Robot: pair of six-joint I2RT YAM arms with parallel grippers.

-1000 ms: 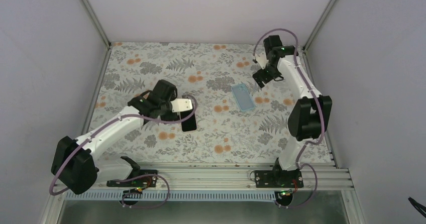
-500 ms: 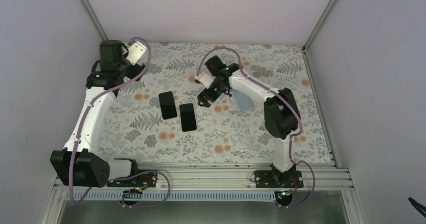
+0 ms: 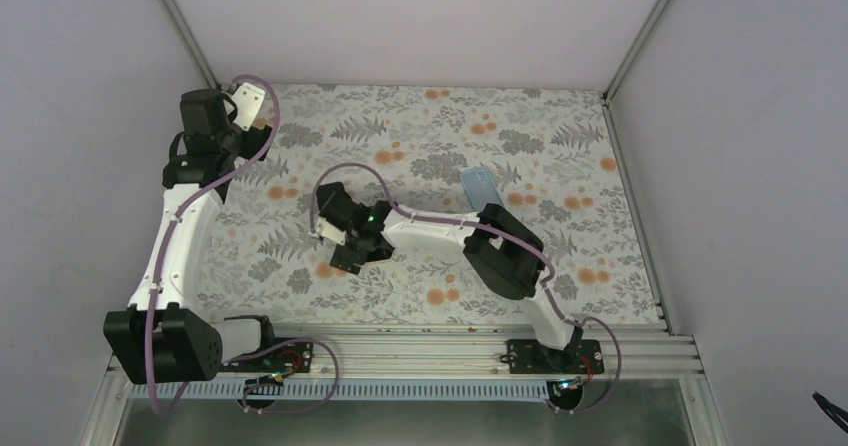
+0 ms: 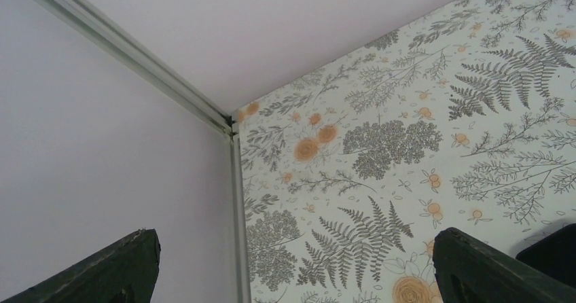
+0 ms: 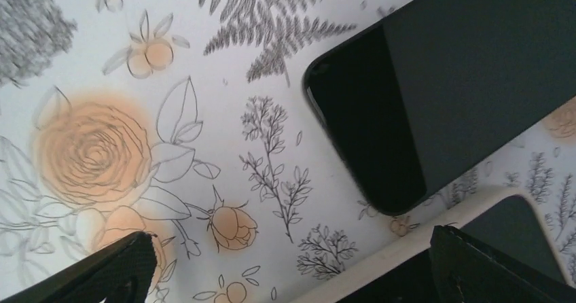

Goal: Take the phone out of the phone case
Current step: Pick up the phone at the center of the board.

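Right wrist: right claw (image 5: 289, 248) open, just above phone (image 5: 462, 79) on tabletop (image 5: 204, 194); left claw (image 4: 295, 248) open, well apart from it.

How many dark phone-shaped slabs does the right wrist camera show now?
2: a black slab upper right; a cream-rimmed slab lower right, cropped by the frame. Others may be hidden.

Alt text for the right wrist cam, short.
A dark glossy phone lies flat on the floral mat, filling the upper right with two rounded corners showing. The right gripper hangs open above the mat, its dark fingertips in the bottom corners; a pale-rimmed dark object at lower right is too cropped to identify.
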